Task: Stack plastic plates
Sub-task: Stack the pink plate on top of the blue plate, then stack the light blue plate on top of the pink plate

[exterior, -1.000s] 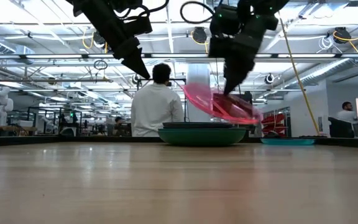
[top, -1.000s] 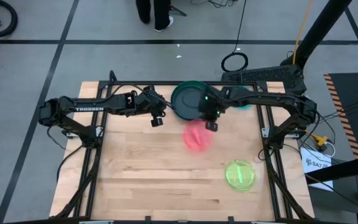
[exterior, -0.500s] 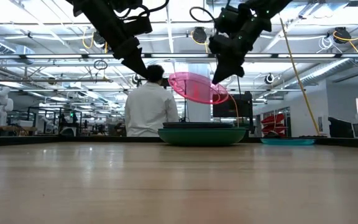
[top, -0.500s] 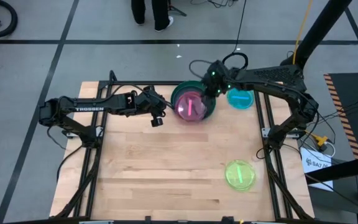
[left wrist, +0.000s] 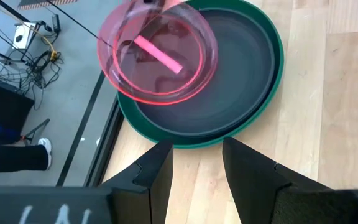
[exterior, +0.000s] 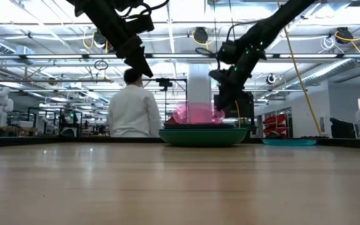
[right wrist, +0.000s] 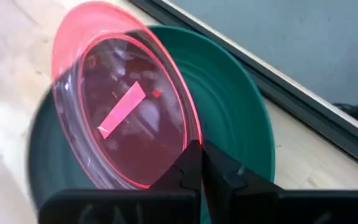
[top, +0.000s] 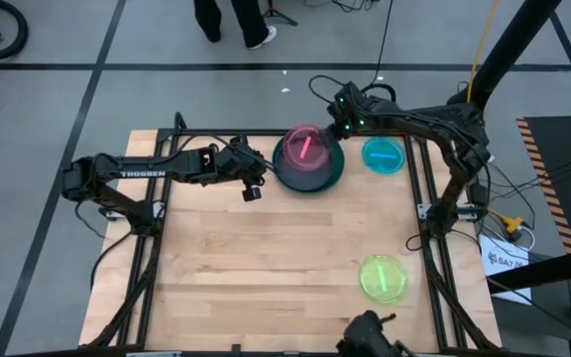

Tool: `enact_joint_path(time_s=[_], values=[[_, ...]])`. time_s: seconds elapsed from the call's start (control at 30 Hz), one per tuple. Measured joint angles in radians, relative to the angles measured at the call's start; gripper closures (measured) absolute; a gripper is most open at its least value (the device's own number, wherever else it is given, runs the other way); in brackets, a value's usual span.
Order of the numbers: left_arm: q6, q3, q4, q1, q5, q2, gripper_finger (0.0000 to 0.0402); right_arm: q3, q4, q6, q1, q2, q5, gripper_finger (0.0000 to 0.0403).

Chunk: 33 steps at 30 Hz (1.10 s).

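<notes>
The small translucent pink plate (top: 305, 149) sits tilted over the stack: a dark grey plate (left wrist: 229, 74) inside a large green plate (top: 333, 177) at the table's far edge. My right gripper (top: 340, 124) is shut on the pink plate at the stack's far right side. My left gripper (top: 251, 188) hovers open just left of the stack, high above the table in the low view (exterior: 142, 67). The blue plate (top: 383, 156) lies flat right of the stack. The lime green plate (top: 383, 278) lies flat near the right front. My right gripper pinches the pink plate's rim (right wrist: 188, 140) between its two fingers, at the plate's far right edge. The fingers slant down from the far right side. The plate tilts, its free side low over the dark grey plate (exterior: 186, 119); whether it touches, I cannot tell.
Bare wood fills the table's middle and left (top: 226, 268). Black frame rails (top: 419, 198) run along both sides. A dark object (top: 370, 332) shows at the near edge. A person in white (exterior: 133, 109) stands beyond the far edge.
My right gripper has travelled from above the table's middle toward the far edge and then down, carrying the pink plate. The plate hung tilted and high; now it sits low over the stack. My left arm has kept still.
</notes>
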Motion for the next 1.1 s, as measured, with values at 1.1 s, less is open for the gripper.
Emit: enact_joint_path(time_s=[1.1], values=[[-0.008,0.000,-0.034,0.000,0.000,0.000,0.0254,0.000,-0.423,-0.043,-0.031,-0.022,0.393,0.0288]])
